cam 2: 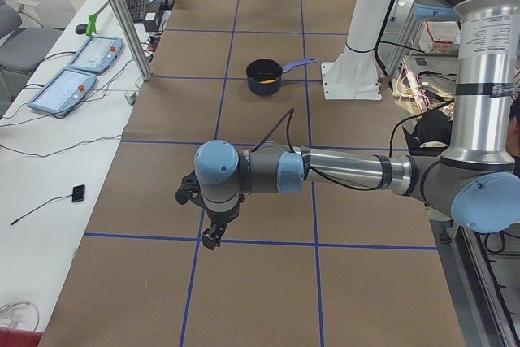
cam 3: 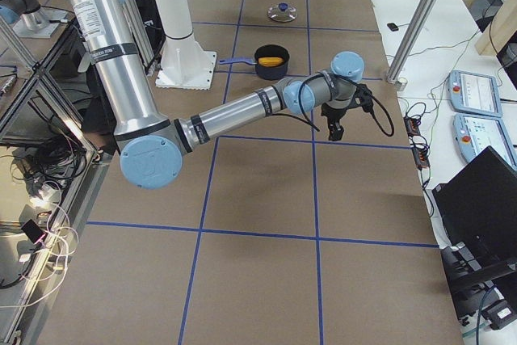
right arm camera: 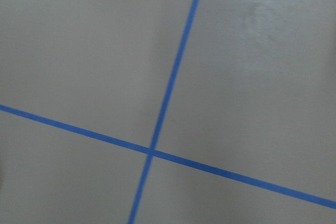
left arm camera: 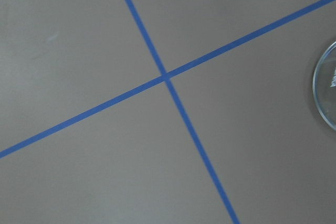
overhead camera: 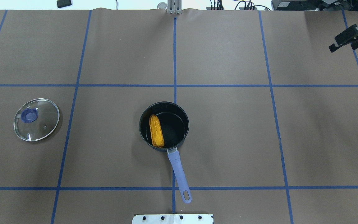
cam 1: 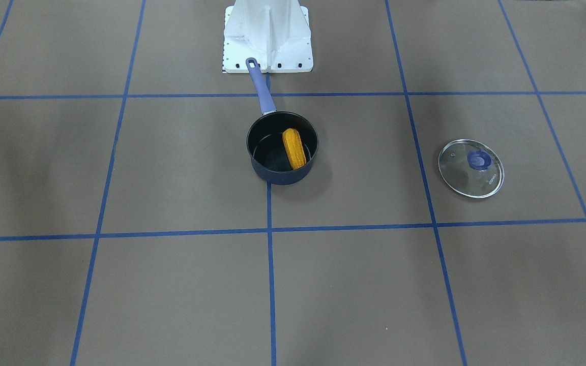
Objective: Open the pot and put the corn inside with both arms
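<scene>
**Corn in the pot, lid off, both arms out at the ends of the desk**

From my station I see the pot (overhead camera: 176, 128) standing open near the middle of the desk (overhead camera: 228, 140), right on the centre tape line. Its lilac handle (overhead camera: 179, 174) points back toward the robot's white base (cam 1: 267, 35). The corn (overhead camera: 156, 131) lies inside the pot, on the robot's-left side of the interior and close to the wall. Its length runs roughly the same way as the handle.

The glass lid (overhead camera: 36, 119) with its blue knob lies flat on the desk, well apart from the pot on the robot's left side.

The left arm (cam 2: 341, 172) reaches out over the left end of the desk. Its left pincer (cam 2: 213, 233) points downward above the brown paper near a tape line. I only get it in the side view, so I cannot tell whether its jaws are apart or together. The left wrist camera gives me a tape crossing and a sliver of the lid's rim at the view's right edge.

The right arm (cam 3: 234, 115) stretches toward the far right end of the desk. The right pincer (cam 3: 334, 128) hangs there, well away from the pot. Its jaws are apart. The right wrist camera shows only paper and crossed blue tape.
</scene>
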Tool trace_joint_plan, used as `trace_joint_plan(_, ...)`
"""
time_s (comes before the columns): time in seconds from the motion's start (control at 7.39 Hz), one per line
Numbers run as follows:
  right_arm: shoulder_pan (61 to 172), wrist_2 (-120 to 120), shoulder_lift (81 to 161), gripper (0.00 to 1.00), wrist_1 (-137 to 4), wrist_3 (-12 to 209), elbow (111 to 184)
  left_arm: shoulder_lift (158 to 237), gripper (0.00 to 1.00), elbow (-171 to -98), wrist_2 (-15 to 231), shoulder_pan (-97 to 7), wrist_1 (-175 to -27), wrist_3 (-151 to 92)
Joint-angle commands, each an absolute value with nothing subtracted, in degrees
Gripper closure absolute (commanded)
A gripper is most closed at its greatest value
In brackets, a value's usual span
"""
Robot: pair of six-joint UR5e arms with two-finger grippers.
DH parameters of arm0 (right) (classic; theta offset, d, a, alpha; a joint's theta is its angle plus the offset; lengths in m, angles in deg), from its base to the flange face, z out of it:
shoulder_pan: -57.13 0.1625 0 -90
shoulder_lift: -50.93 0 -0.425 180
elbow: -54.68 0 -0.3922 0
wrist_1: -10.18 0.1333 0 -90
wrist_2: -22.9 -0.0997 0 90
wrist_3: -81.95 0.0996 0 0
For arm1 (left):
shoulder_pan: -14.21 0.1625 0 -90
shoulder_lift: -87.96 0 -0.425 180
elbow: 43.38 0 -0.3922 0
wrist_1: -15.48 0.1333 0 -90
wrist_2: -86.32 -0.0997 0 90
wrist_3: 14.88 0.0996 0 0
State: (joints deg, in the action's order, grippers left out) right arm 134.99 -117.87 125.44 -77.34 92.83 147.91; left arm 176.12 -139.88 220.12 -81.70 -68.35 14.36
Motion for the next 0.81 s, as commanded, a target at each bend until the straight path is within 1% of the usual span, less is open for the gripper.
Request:
trace_joint_plan(0.0, 142.6, -116.6, 129.2, 0.0, -78.0, 81.4, 142.4, 173.9, 0.02, -139.2, 221.2, -82.7, -68.5, 14.5)
trace_joint_plan(0.27, 144.3, -113.2, 132.9, 0.0, -80.3, 78.4, 141.3, 172.0, 0.02, -139.2, 221.3, -84.4, -68.0, 14.1)
trace_joint_plan(0.68, 145.2, -111.7, 132.8, 0.0, -80.7, 78.7, 141.7, 171.5, 0.02, -138.7, 221.5, -84.7, -68.5, 12.3)
